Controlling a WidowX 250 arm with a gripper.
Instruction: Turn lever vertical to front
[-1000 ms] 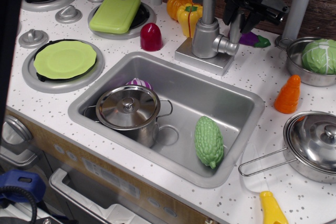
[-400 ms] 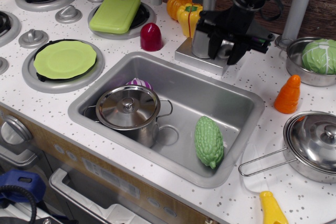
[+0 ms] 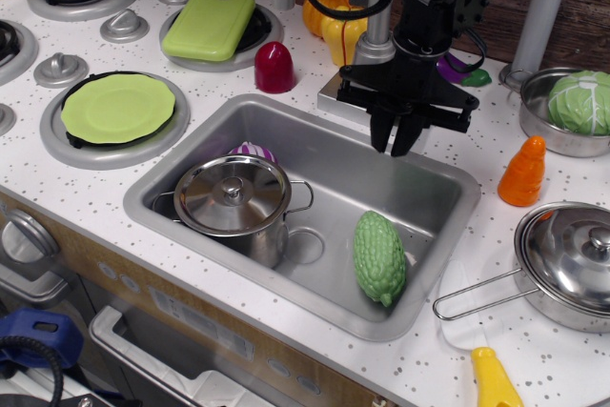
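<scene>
The grey faucet (image 3: pixel 375 49) stands on its base plate at the sink's back rim. My black gripper (image 3: pixel 395 144) hangs right in front of the faucet body, fingers pointing down over the back edge of the sink (image 3: pixel 448 226). The lever is hidden behind the gripper and wrist, so I cannot see which way it points. The two fingers stand close together with only a narrow gap, and I cannot tell whether the lever is between them.
In the sink are a lidded steel pot (image 3: pixel 232 199) and a green bumpy vegetable (image 3: pixel 379 256). An orange carrot (image 3: pixel 524 171), a bowl with cabbage (image 3: pixel 575 104) and a lidded pan (image 3: pixel 572 264) stand to the right. A red cup (image 3: pixel 274 68) and a yellow pepper (image 3: pixel 335 33) are left of the faucet.
The gripper came down from behind the faucet, moved left and forward across the lever's place, and now hangs lower over the sink's back edge. Its fingers look closer together.
</scene>
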